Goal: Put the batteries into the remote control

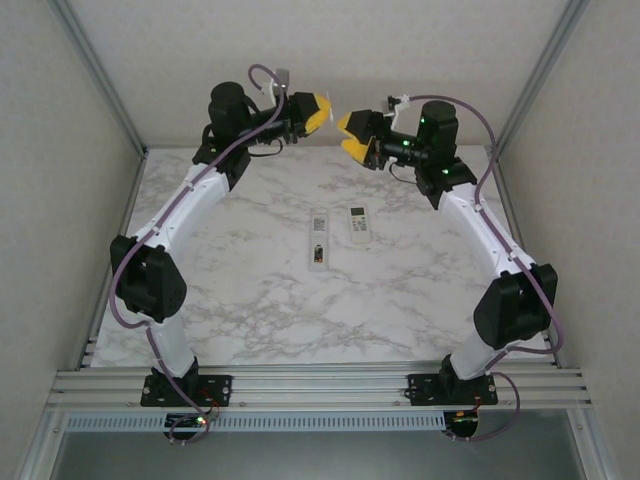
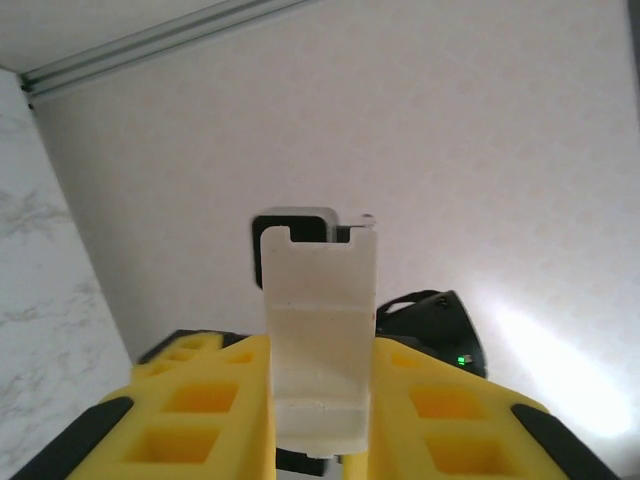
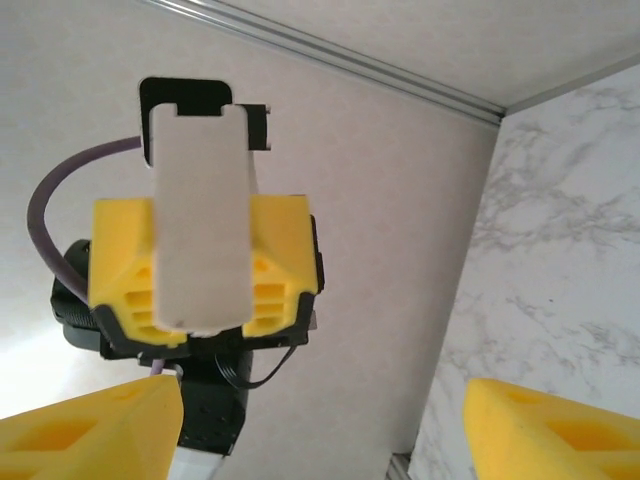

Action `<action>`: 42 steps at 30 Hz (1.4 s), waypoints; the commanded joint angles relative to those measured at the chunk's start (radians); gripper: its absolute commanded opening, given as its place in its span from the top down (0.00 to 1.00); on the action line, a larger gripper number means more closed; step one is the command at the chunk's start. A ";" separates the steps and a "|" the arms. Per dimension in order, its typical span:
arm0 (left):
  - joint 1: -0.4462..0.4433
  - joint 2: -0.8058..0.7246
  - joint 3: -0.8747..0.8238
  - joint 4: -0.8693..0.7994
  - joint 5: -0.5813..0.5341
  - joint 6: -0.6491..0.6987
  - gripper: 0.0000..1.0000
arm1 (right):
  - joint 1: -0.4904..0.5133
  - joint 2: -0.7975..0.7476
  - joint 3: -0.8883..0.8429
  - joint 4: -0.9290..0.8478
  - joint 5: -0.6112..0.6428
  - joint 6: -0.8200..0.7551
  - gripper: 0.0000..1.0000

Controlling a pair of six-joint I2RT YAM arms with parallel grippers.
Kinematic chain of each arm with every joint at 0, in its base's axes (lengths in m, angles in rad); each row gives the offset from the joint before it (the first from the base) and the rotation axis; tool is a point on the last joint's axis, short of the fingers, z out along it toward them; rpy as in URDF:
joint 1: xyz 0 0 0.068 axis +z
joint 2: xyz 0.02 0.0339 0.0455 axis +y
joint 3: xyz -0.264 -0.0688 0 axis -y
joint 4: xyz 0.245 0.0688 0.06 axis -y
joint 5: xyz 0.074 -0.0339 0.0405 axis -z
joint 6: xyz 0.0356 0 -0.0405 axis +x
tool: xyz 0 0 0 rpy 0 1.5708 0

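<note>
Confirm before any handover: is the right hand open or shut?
Open: the right hand has its yellow fingers far apart, nothing between them.

Top cam: fixed high behind the arm bases, tilted down and forward. Wide shot: whole worktop, left arm, right arm, back wall at top.

Left wrist cam: sits right behind the left pincer and looks along its fingers, across the cell at the right arm's wrist. Very close; the white cover clamped there blocks mid-frame.

Right wrist cam: points the opposite way, near, head-on at the left pincer. Its own fingertips sit in the bottom corners.

Overlap: the wrist cams face each other and see opposite sides of the cover. Top cam has the left pincer and right pincer raised near the back wall.
</note>
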 commanded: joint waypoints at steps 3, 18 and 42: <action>-0.012 0.022 0.032 0.054 0.049 -0.044 0.75 | -0.005 0.029 0.028 0.217 -0.026 0.140 0.29; -0.026 0.015 0.029 0.025 0.049 -0.020 0.75 | 0.020 0.070 0.095 0.143 -0.061 0.120 0.46; -0.060 0.002 0.039 -0.021 0.029 0.007 0.56 | 0.023 0.044 0.101 0.092 -0.035 0.098 0.78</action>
